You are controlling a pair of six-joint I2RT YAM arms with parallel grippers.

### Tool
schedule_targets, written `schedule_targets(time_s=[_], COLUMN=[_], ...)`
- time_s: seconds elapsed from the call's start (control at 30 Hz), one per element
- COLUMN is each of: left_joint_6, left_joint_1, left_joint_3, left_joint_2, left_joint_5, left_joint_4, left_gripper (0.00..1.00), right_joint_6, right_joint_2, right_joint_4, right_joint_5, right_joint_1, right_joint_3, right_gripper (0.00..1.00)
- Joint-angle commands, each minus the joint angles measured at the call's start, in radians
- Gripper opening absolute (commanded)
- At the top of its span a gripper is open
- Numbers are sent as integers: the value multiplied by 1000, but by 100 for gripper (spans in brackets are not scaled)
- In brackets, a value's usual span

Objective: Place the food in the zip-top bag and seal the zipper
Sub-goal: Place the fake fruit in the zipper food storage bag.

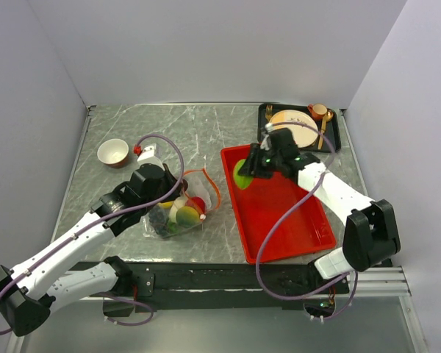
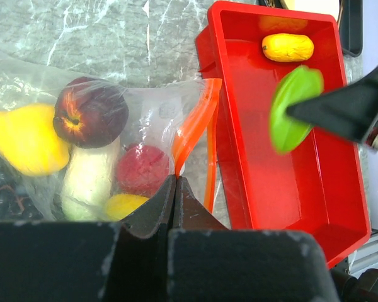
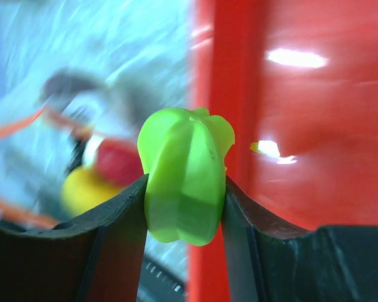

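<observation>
Mid-loading: the right gripper [image 3: 186, 189] clamps a lobed green fruit [image 3: 184, 151], which must travel left into the zip-top bag [image 2: 154, 116] pinched by the closed left gripper [image 2: 176, 185].

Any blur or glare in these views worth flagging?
Right wrist: the green toy food is sharp, everything behind it smeared, with white glare spots on the red tray. Left wrist: crisp on the zip-top bag, the green piece slightly blurred. Top external: evenly lit, sharp.
</observation>
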Motion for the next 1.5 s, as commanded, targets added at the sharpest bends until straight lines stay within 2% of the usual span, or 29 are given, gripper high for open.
schedule_targets(time_s=[0.0, 0.47, 0.87, 0.97, 1.03, 1.07, 1.1, 1.13, 1.27, 1.37, 1.47], left_joint_6=[-1, -17, -11, -14, -18, -20, -24, -29, -32, -34, -41], left_joint_1=[-4, -3, -4, -3, -4, -3, -3, -4, -3, -3, -3], left_joint_3=[21, 21, 38, 38, 29, 26, 24, 20, 6, 4, 9], left_joint_2=[0, -3, -51, -68, -85, -91, -100, -104, -140, -154, -160], left_joint_5=[13, 12, -11, -25, -34, -39, -43, -48, -68, -88, -108], left_joint_4=[41, 38, 25, 18, 13, 11, 5, 4, 8, 10, -10], left_gripper=[1, 1, 1, 1, 1, 1, 1, 1, 1, 1, 1], right_joint_6=[39, 6, -25, -36, -37, -39, -39, -40, -40, -36, -30], right_joint_2=[-41, 51, 254, 280, 278, 266, 260, 254, 228, 179, 111], right_joint_4=[53, 27, -29, -32, -31, -22, 0, 9, 30, 52, 32], right_joint_5=[-77, -97, -71, -77, -74, -76, -79, -83, -103, -56, 74], right_joint_1=[115, 296, 416, 430, 432, 432, 432, 432, 430, 425, 396], right_joint_3=[29, 185, 345, 377, 380, 373, 366, 354, 339, 305, 274], right_gripper=[22, 25, 33, 46, 49, 59, 63, 65, 81, 83, 84])
